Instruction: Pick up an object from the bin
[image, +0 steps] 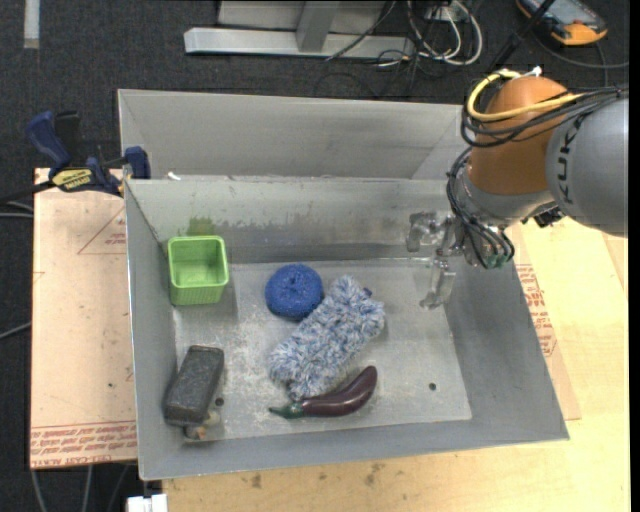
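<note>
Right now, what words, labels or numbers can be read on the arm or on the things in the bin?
"KU": dark letters on the arm's grey link; the rest of the word cannot be seen.
No text can be made out on the green cup, blue ball, fluffy blue-white cloth, purple aubergine or grey block.

The grey arm (605, 165) wears an orange cover (515, 140) with yellow cables (483, 90).

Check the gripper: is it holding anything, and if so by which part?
Nothing is held. The gripper hangs over bare floor at the right of the bin, apart from the blue-white fuzzy cloth, the nearest thing.
</note>
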